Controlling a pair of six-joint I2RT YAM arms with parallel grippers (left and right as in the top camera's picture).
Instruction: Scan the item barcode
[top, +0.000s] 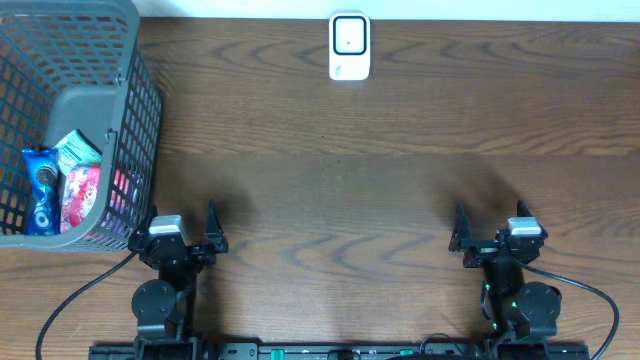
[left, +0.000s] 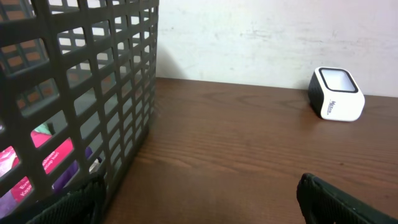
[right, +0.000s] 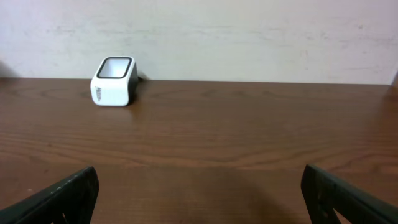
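Left gripper (top: 181, 219) and right gripper (top: 489, 219) at near edge, jaws apart, empty; scanner (top: 349, 46) far centre; basket (top: 141, 92) of packets (top: 80, 186) left.

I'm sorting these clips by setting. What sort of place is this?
Probably a mock shop checkout staged for robot arms: a white barcode scanner at the far edge of the wooden table, and a grey basket holding snack packets.

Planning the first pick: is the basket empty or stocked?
Stocked: a blue packet and pink packets lie inside the basket, at its near end.
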